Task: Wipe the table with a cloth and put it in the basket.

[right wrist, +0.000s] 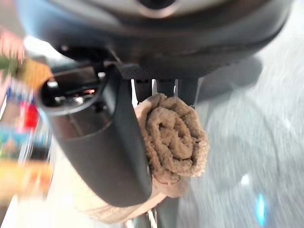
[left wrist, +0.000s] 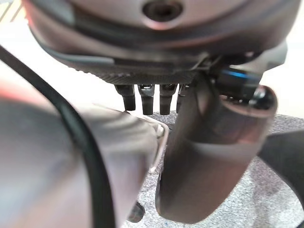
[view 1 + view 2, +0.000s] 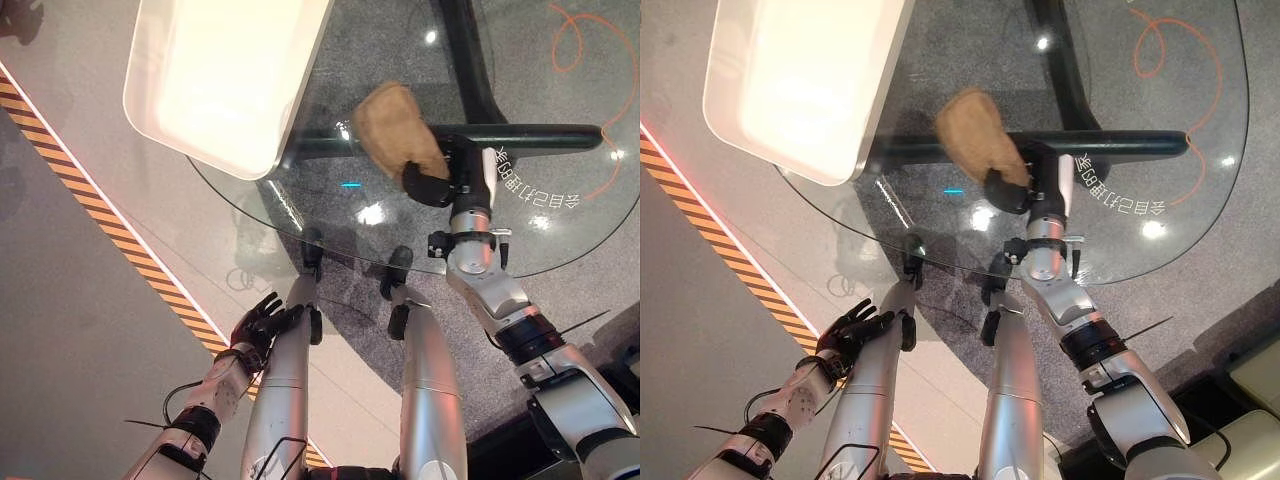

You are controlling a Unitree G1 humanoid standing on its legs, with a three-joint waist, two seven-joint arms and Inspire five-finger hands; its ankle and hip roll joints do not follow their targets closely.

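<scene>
A brown cloth (image 3: 392, 122) is held bunched over the round glass table (image 3: 560, 235), just right of the white basket (image 3: 205, 150) that stands on the table's far left part. My right hand (image 3: 438, 180) grips the cloth's near edge. In the right wrist view the cloth (image 1: 176, 138) is rolled up, with the thumb (image 1: 102, 147) and fingers curled round it. My left hand (image 3: 262, 322) hangs low beside the table's near edge, off the glass, with its fingers (image 2: 145, 97) relaxed and nothing in it.
Black base bars (image 3: 530, 135) of the table show through the glass. A yellow-and-black hazard stripe (image 3: 90, 200) runs across the floor at the left. An orange line is printed on the glass table top at the far right.
</scene>
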